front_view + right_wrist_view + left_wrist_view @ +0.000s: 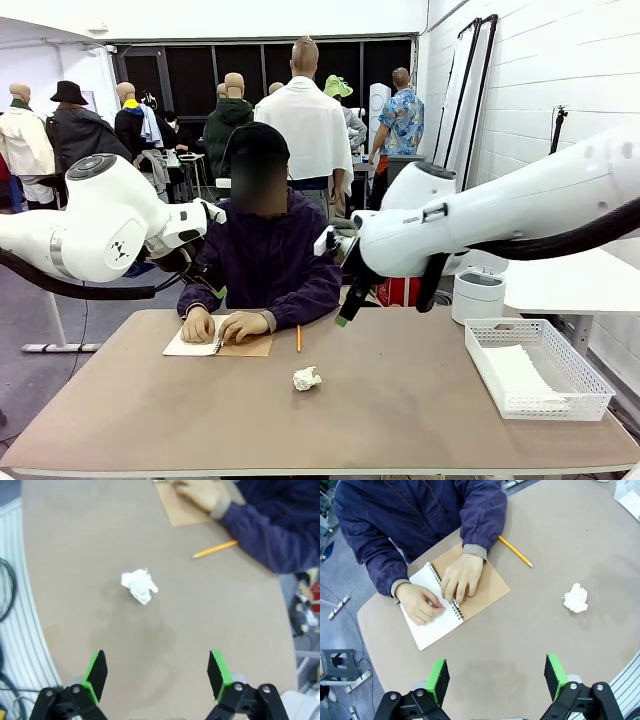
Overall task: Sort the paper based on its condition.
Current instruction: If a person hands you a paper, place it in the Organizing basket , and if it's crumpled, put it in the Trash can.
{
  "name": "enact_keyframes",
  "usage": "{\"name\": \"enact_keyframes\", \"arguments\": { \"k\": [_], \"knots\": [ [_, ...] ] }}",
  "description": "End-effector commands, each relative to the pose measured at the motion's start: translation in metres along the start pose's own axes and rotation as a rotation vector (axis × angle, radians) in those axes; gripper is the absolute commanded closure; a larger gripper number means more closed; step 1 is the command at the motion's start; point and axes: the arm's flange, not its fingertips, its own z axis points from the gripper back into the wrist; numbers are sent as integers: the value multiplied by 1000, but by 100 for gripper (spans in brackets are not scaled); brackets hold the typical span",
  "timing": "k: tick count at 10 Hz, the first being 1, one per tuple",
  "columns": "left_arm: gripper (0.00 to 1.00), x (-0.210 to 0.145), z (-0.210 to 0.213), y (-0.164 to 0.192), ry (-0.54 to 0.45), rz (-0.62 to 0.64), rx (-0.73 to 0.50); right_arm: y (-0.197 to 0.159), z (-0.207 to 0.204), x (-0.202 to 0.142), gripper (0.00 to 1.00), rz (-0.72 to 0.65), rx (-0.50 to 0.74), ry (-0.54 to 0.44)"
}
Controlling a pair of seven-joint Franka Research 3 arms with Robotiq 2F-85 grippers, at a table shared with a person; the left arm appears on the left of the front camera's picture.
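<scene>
Lying crumpled at lower centre of the front view, the paper ball [307, 378] waits on the table [400, 410] — the right gripper [157, 672], spread wide and empty above it, should descend centred; the left gripper [497, 677] hangs open too.

My rounded tan table [400, 400] carries a crumpled white paper ball [307, 378], a yellow pencil [298, 338] and an open spiral-bound notepad [215, 345]. A white mesh tray [585, 385] sits at my right edge.
</scene>
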Motion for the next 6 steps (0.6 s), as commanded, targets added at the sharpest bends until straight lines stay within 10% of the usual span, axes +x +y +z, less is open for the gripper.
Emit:
{"name": "enact_keyframes", "arguments": {
  "k": [1, 6],
  "knots": [
    [0, -1, 0, 1, 4, 5, -6, -5, -31, 24, 0, 135, 60, 46],
    [0, -1, 0, 1, 4, 5, -6, 7, -103, 47, 0, 305, 169, 197]
  ]
}}
